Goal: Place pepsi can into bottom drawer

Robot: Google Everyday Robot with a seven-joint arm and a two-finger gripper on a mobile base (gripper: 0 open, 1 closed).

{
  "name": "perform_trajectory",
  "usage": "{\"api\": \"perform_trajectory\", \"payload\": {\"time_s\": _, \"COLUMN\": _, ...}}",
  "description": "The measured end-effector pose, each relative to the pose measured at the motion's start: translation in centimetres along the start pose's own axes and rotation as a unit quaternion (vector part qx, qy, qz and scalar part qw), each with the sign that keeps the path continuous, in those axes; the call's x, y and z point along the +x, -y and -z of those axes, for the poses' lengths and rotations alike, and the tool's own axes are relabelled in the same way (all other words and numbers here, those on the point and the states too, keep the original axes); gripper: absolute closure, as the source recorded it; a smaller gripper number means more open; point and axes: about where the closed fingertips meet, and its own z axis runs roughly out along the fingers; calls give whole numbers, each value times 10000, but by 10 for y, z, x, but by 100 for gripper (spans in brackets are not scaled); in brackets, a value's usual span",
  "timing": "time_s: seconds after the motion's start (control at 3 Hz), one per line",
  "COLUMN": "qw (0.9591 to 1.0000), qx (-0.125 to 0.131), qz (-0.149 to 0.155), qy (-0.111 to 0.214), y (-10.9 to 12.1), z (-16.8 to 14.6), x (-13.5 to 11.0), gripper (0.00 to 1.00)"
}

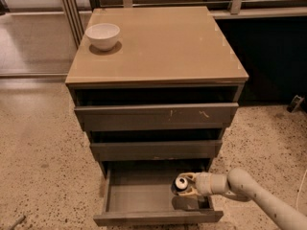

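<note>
The bottom drawer (139,198) of the grey-brown cabinet is pulled open, a shallow tray with a plain front. My gripper (184,185) reaches in from the lower right on a white arm and is shut on the pepsi can (181,183). I see the can's silver top and little of its dark side. The can is over the drawer's right half, inside the tray's outline. I cannot tell whether it rests on the drawer floor or hangs just above it.
A white bowl (102,35) stands on the cabinet top (163,42) at the back left. The two upper drawers (156,116) stick out slightly above the open one. Speckled floor surrounds the cabinet; a dark wall and railing are behind.
</note>
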Motion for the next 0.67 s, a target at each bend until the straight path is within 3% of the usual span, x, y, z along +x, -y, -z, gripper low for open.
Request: {"api": "perform_trajectory", "payload": {"time_s": 0.67, "qw": 9993, "qx": -137, "qz": -338, "qy": -77, "y": 11, "z": -51, "x": 57, "gripper": 100}}
